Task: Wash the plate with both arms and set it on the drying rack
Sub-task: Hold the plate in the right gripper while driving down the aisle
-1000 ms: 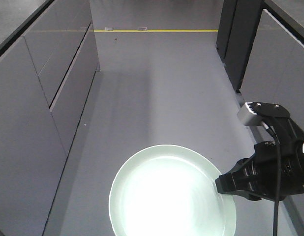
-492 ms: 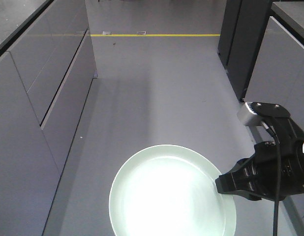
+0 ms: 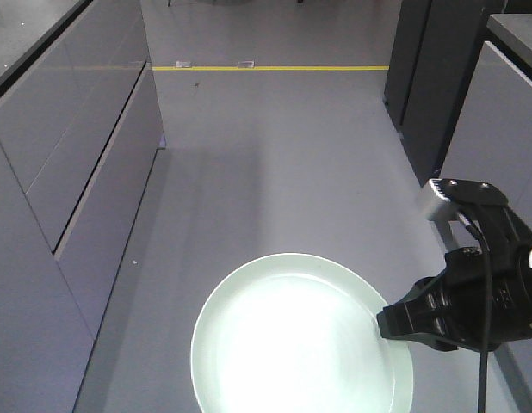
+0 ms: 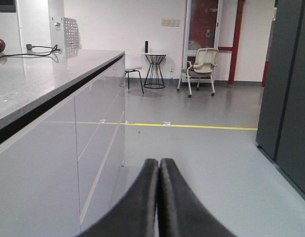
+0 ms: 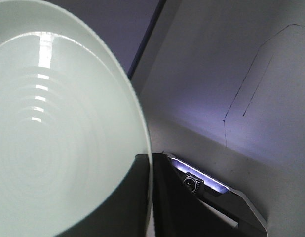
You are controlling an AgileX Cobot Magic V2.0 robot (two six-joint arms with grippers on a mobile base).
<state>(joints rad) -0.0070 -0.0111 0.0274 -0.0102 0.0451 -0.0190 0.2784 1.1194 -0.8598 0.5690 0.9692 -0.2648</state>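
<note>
right gripper [image 3: 388, 325] pinched narrow on right rim of plate [image 3: 292, 344] | plate lower centre of front view, round, pale mint, faint concentric rings, above grey floor [image 3: 275, 172] | left gripper [image 4: 159, 165] fingers pressed together, empty

In the front view the plate [image 3: 300, 344] sits above the floor [image 3: 283, 172] at 6 o'clock, with the right gripper [image 3: 385, 325] clamped on its rim at the plate's 3 o'clock. Drawer fronts [image 3: 68, 198] run along 9 o'clock, tall cabinets [image 3: 421, 77] stand at 2 o'clock, and a floor line [image 3: 275, 68] crosses at 12 o'clock. In the left wrist view the left gripper [image 4: 159, 197], fingers pressed together, is at 6 o'clock, a counter [image 4: 39, 84] at 9 o'clock, and a chair [image 4: 201, 61] beside a small table [image 4: 155, 54] at 12 o'clock
</note>
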